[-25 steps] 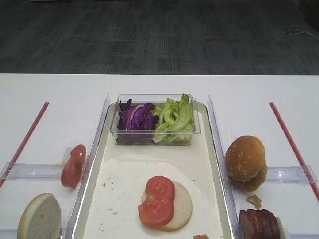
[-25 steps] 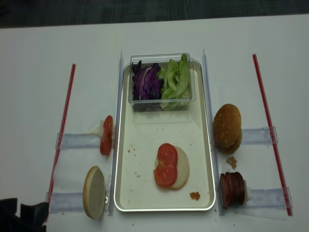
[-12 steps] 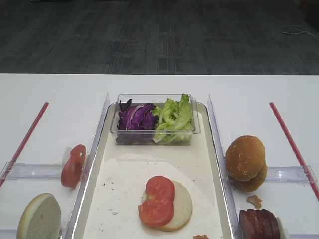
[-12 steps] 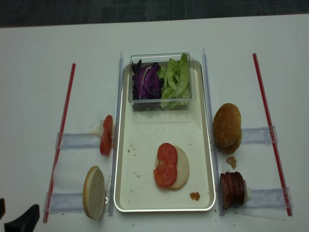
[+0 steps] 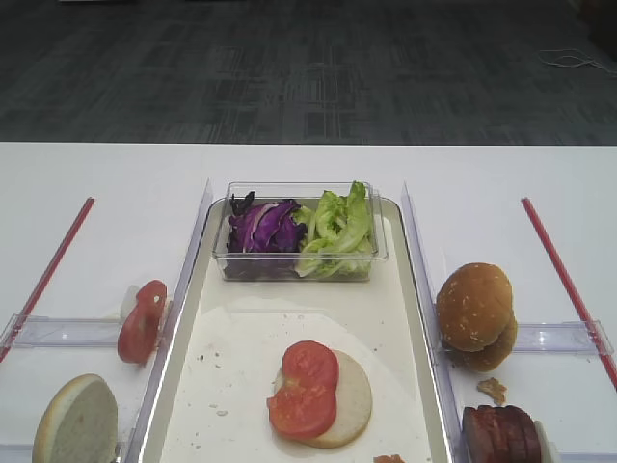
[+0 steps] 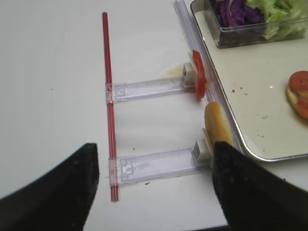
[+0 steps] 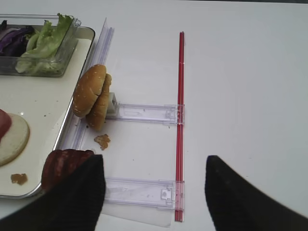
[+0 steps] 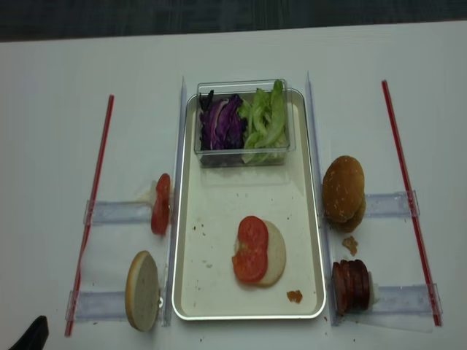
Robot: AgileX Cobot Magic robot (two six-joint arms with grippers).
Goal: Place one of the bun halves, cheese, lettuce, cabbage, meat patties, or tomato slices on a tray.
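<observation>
The cream tray (image 5: 241,333) holds a pale bun half (image 5: 355,403) with two tomato slices (image 5: 306,389) on it. A clear box at its far end has purple cabbage (image 5: 260,225) and lettuce (image 5: 337,228). More tomato slices (image 6: 198,79) and a bun half (image 6: 217,127) stand in holders left of the tray. Seeded bun domes (image 7: 92,95) and meat patties (image 7: 62,166) stand to its right. Cheese is out of view. My left gripper (image 6: 155,161) hangs open short of the near left holder. My right gripper (image 7: 155,166) is open back from the near right holder, empty.
Red strips (image 8: 91,211) (image 8: 408,197) run along both outer sides, each joined to clear plastic holder rails (image 7: 144,114). Crumbs (image 7: 102,141) lie between the right holders and one scrap (image 8: 295,295) on the tray. Dark floor lies beyond the table's far edge.
In the second overhead view my left gripper has drawn back toward the bottom left corner; only a dark tip still shows. The food has not moved.
</observation>
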